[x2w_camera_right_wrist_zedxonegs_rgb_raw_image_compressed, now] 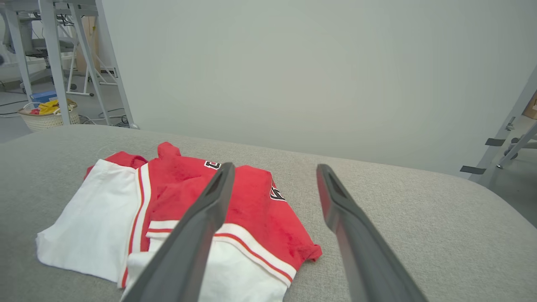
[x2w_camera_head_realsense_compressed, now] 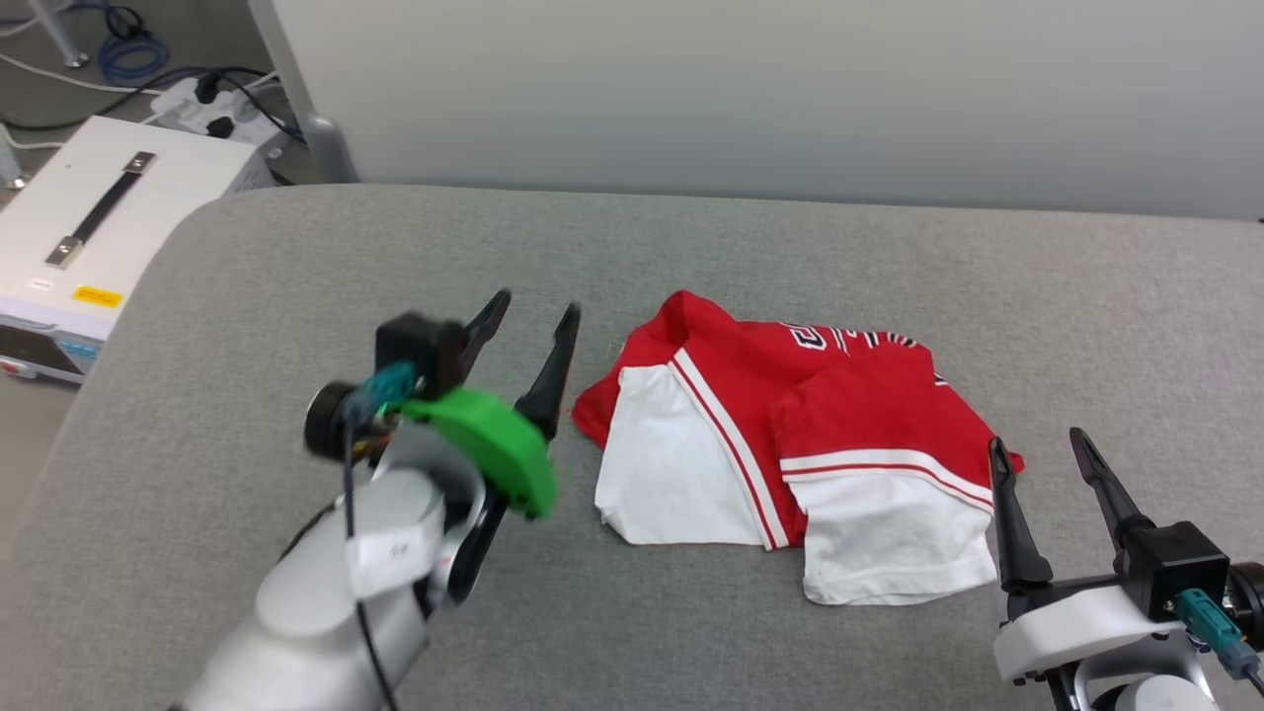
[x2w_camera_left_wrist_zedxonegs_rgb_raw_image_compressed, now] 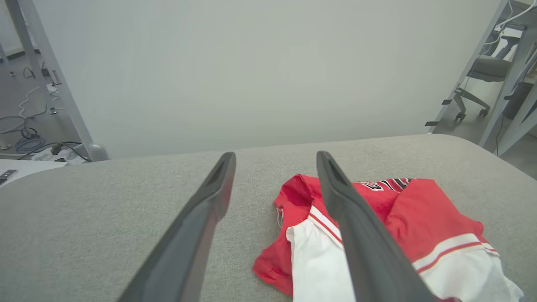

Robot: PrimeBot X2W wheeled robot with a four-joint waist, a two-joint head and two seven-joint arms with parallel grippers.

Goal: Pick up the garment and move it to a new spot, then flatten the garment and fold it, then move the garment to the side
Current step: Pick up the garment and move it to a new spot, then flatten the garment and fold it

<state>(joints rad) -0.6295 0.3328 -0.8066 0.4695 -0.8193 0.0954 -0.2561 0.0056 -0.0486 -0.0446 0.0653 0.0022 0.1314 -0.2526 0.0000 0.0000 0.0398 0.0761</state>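
The garment (x2w_camera_head_realsense_compressed: pixel 790 434) lies loosely crumpled on the grey cushioned surface (x2w_camera_head_realsense_compressed: pixel 691 247), red body on top, both white sleeves toward me, a strip of black lettering at its far edge. My left gripper (x2w_camera_head_realsense_compressed: pixel 538 308) hovers open just left of it, fingers apart and holding nothing. My right gripper (x2w_camera_head_realsense_compressed: pixel 1037 439) stands open at the garment's right front corner, its left finger close to the red hem. The garment (x2w_camera_left_wrist_zedxonegs_rgb_raw_image_compressed: pixel 402 226) lies right of the left fingers (x2w_camera_left_wrist_zedxonegs_rgb_raw_image_compressed: pixel 201 218) in the left wrist view, and the garment (x2w_camera_right_wrist_zedxonegs_rgb_raw_image_compressed: pixel 188 205) sits left of the right fingers (x2w_camera_right_wrist_zedxonegs_rgb_raw_image_compressed: pixel 352 235) in the right wrist view.
A white case (x2w_camera_head_realsense_compressed: pixel 89 237) with a black handle stands off the surface's left edge, cables and a power strip (x2w_camera_head_realsense_compressed: pixel 217 109) behind it. A pale wall panel (x2w_camera_head_realsense_compressed: pixel 790 89) runs along the far side. A basket (x2w_camera_right_wrist_zedxonegs_rgb_raw_image_compressed: pixel 48 115) sits on the floor.
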